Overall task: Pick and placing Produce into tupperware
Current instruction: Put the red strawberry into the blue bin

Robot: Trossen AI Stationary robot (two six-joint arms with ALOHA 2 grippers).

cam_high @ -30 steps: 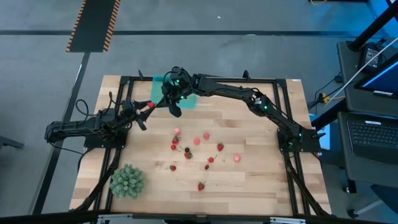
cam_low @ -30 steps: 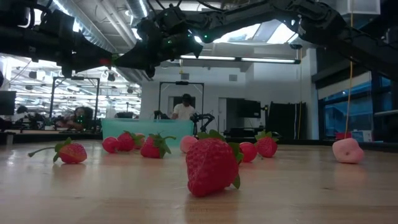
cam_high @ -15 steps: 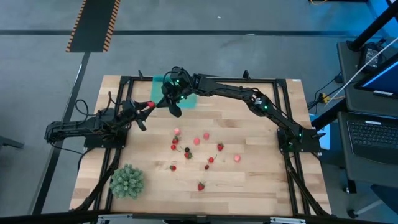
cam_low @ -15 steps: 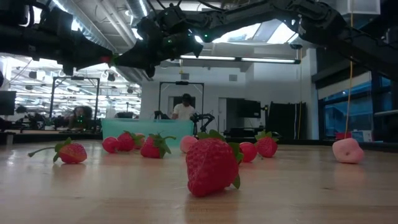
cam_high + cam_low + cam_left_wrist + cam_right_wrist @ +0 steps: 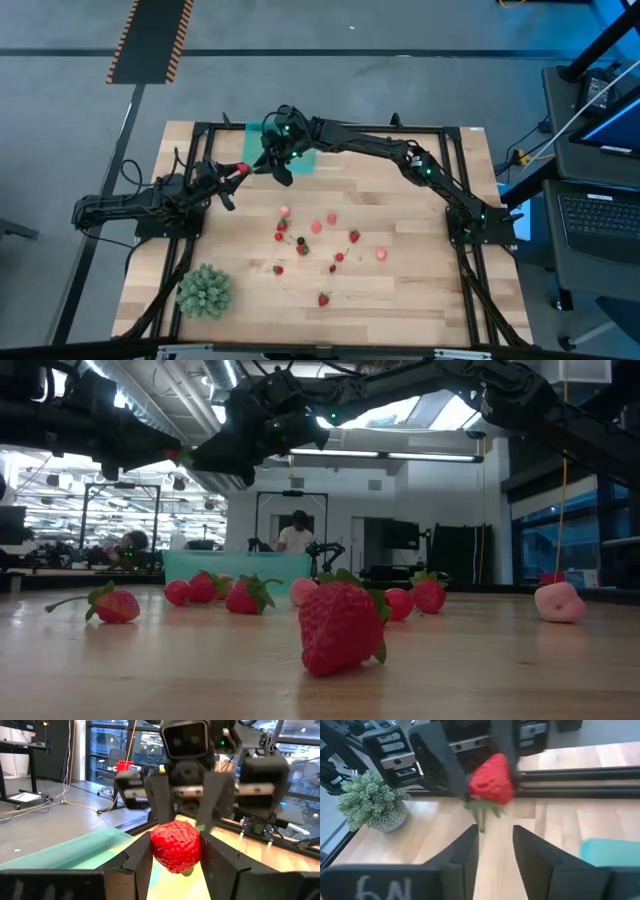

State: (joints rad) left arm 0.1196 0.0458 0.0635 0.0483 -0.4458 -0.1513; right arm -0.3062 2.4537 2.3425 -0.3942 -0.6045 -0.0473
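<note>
My left gripper [image 5: 240,170] is shut on one red strawberry [image 5: 175,845] and holds it in the air just left of the teal tupperware [image 5: 252,130]. My right gripper [image 5: 492,845] is open and faces it from over the tupperware. Its fingers [image 5: 159,802] stand just beyond the strawberry, apart from it. The same berry [image 5: 491,779] shows in the right wrist view with its green stem pointing down the picture. Several more strawberries [image 5: 315,238] lie on the wooden table; one large one [image 5: 340,625] lies nearest in the low view. My left gripper pinches the strawberry by its two sides [image 5: 155,847] between the free ends of its fingers [image 5: 440,762]. The fingers come roughly level from the table's left. The berry is lifted clear of the table, with its green stem [image 5: 482,815] pointing toward my right gripper.
A spiky green plant ball [image 5: 204,290] sits near the table's near left corner and also shows as a potted plant [image 5: 370,802] in the right wrist view. The black frame rails [image 5: 330,127] run around the table. People sit far behind in the room [image 5: 296,535].
My right gripper has crept a little away from the left gripper and the held strawberry. The left gripper has kept its hold and its place.
</note>
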